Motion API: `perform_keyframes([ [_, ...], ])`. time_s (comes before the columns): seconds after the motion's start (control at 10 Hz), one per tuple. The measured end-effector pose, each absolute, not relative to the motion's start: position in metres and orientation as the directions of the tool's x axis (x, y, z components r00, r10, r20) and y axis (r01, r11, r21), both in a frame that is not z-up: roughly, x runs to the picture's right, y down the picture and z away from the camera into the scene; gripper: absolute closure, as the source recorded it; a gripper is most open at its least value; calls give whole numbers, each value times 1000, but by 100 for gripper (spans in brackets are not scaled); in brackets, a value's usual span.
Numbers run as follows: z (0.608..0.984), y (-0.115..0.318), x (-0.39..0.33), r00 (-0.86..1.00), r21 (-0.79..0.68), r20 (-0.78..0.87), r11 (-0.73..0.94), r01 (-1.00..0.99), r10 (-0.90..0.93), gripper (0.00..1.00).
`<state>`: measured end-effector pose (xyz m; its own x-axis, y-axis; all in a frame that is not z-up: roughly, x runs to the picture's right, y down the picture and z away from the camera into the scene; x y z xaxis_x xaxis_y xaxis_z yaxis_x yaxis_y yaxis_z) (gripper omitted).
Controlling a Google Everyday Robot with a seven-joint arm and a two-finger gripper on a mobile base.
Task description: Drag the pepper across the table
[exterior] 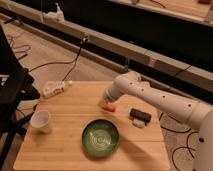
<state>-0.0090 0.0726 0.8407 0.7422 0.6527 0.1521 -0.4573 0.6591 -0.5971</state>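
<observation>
- The table (pixel 70 107), a light wooden top with plank seams, fills the lower centre of the frame and stands on a tan floor.
- The white arm (pixel 165 100) enters from the right edge, runs up-left to a rounded bend just above the table's far edge, then drops toward the tabletop.
- The gripper (pixel 106 101) sits at the end of that arm, low over the centre of the table, a little toward its far side.
- Whether the gripper is released or clenched cannot be told from this view.
- The pepper (pixel 109 107), a small orange-red piece, lies on the wood directly under the gripper tip, with a clear gap between them.
- The green bowl (pixel 101 138) stands near the table's front edge, just below the pepper in the frame and apart from it.
- A black block (pixel 140 115) with a pale piece at its lower end lies to the right of the pepper, under the arm's forearm.
- A white cup (pixel 41 121) stands upright at the left of the table, well apart from the pepper.
- A white power strip (pixel 54 89) lies at the table's far left corner, partly over the edge.
- Black cables (pixel 55 63) trail across the floor in the upper left.
</observation>
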Motion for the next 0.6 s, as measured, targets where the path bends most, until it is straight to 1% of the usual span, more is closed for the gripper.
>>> perform_keyframes([
  [0.4,845,72,-3,734,-595,141,650,-473,664,56],
  [0.6,867,77,21,683,-600,84,584,-547,726,56],
])
